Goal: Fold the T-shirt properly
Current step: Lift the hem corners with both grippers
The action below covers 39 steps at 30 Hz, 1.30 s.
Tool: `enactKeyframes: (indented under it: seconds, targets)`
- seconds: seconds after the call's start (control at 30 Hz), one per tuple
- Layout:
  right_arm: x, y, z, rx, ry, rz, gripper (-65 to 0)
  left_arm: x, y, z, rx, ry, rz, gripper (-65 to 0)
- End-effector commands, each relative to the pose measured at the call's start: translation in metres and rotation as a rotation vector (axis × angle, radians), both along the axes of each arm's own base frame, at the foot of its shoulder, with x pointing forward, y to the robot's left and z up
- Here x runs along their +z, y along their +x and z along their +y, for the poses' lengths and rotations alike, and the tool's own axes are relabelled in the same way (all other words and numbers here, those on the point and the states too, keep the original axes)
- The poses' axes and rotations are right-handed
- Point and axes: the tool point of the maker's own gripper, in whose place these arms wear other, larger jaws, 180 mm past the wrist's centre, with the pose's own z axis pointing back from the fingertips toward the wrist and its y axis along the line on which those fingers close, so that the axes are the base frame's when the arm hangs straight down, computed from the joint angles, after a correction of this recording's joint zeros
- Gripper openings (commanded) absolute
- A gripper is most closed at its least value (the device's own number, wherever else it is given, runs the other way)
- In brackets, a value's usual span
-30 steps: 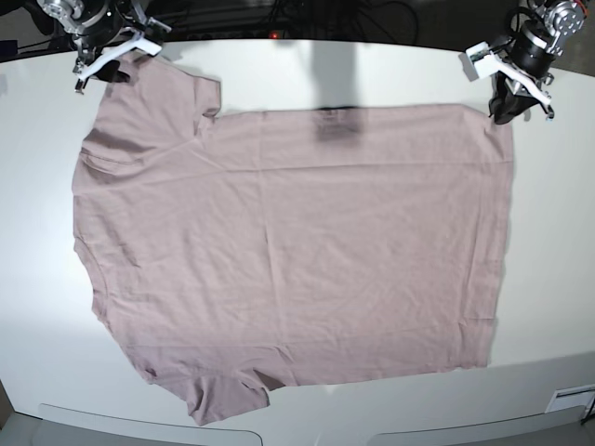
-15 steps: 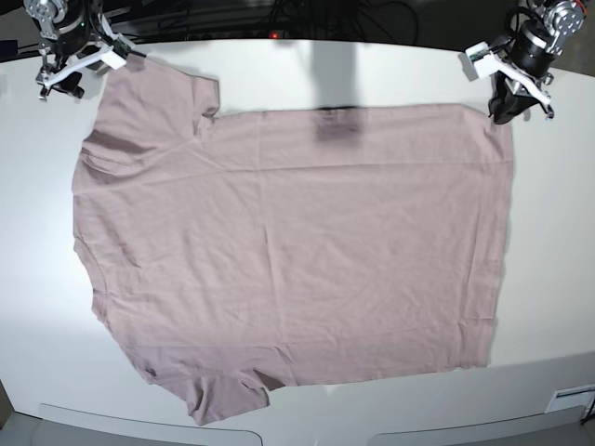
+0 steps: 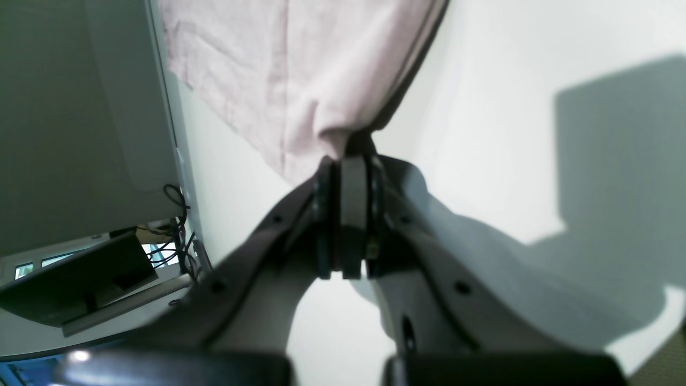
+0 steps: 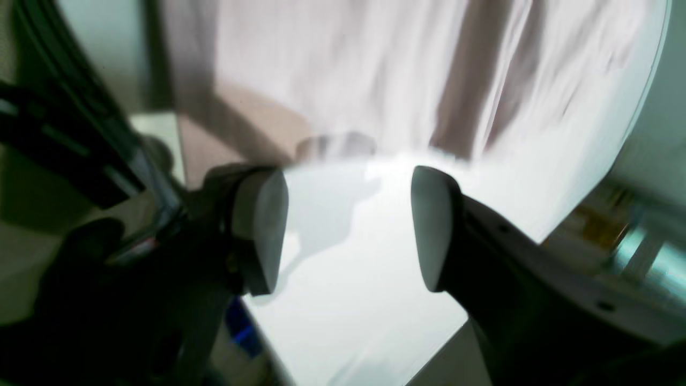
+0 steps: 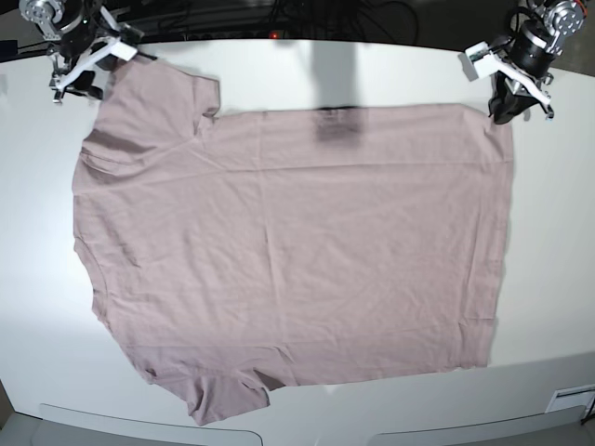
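The mauve-pink T-shirt (image 5: 297, 251) lies spread flat on the white table (image 5: 558, 279), with its sleeves and neck end at the left and its hem at the right. My left gripper (image 5: 503, 113) is at the far right corner of the hem. In the left wrist view it (image 3: 345, 161) is shut on that corner of the T-shirt (image 3: 300, 69). My right gripper (image 5: 82, 82) is just beyond the far left sleeve. In the blurred right wrist view it (image 4: 348, 230) is open and empty, with the T-shirt (image 4: 375, 80) a little ahead of the fingertips.
Dark cables and equipment (image 5: 307, 14) lie behind the table's far edge. A shadow patch (image 5: 335, 123) falls on the shirt's far edge. A white label (image 5: 569, 400) sits at the near right corner. Grey panels (image 5: 139, 427) line the near edge.
My right gripper, which was over the far left sleeve, pulled away to the left and has come back slightly. The left arm and the shirt have not moved.
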Motion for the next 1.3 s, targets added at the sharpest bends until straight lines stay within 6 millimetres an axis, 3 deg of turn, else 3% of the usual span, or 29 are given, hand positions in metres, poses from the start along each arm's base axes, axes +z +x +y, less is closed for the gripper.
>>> enactKeyframes:
  seconds: [0.0,0.13,0.27,0.53,0.7,0.9,1.1,1.17,1.27]
  targets:
    - [-0.007,-0.021,0.019,0.045,0.085,0.099,-27.5,-0.02,-0.032,-0.002,-0.025,0.003,0.154,-65.0]
    - [-0.01,-0.034,0.04,0.124,0.18,0.186,-27.5,-0.02,-0.032,-0.002,-0.025,0.003,0.153,-65.0]
    - [-0.011,-0.033,0.044,0.114,0.194,0.18,-27.5,-0.02,-0.032,-0.004,-0.022,-0.002,0.153,-65.0]
    - [-0.01,-0.052,0.064,0.124,0.311,0.28,-27.5,-0.025,-0.035,-0.027,0.008,-0.06,0.152,-65.0]
    - [-0.01,-0.051,0.063,0.123,0.302,0.277,-27.5,-0.025,-0.035,-0.031,0.009,-0.071,0.15,-65.0]
    - [-0.009,-0.022,0.039,0.055,0.18,0.125,-27.5,-0.025,-0.035,-0.032,0.009,-0.071,0.15,-65.0]
    - [-0.009,-0.019,0.044,0.039,0.199,0.094,-27.6,-0.025,-0.035,-0.031,0.009,-0.071,0.15,-65.0]
    - [-0.01,-0.02,0.047,0.03,0.208,0.094,-30.1,-0.025,-0.035,-0.031,0.009,-0.071,0.15,-65.0]
    - [-0.011,-0.023,0.049,0.02,0.208,0.102,-44.1,-0.025,-0.035,-0.031,0.009,-0.071,0.15,-65.0]
